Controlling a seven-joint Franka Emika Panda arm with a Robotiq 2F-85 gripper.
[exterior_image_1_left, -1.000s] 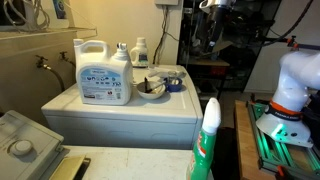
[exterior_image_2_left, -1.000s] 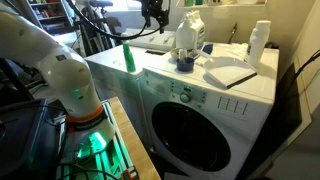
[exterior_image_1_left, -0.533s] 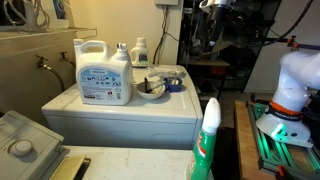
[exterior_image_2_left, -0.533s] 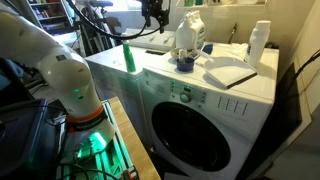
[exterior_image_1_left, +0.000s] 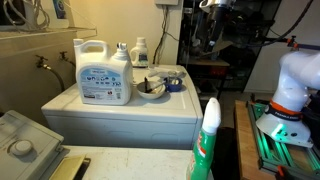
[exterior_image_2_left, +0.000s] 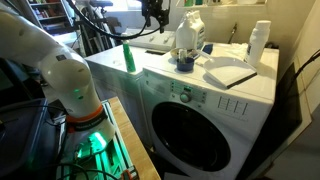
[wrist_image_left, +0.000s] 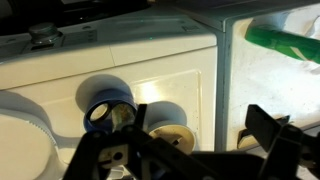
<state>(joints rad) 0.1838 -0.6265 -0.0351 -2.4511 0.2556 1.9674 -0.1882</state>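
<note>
Your gripper (wrist_image_left: 190, 150) hangs high above the washer top (wrist_image_left: 180, 60), jaws spread wide, nothing btw them. Below it, off to the left in wrist view, is the blue cap (wrist_image_left: 100, 115). It stands mouth up on the washer, just beside the small bowl in an exterior view. I judge it light, stiff plastic, smooth, so prob. slippery. Take it across the round wall near the rim, w/ gentle squeeze. The green bottle (wrist_image_left: 285, 45) stands well apart.
</note>
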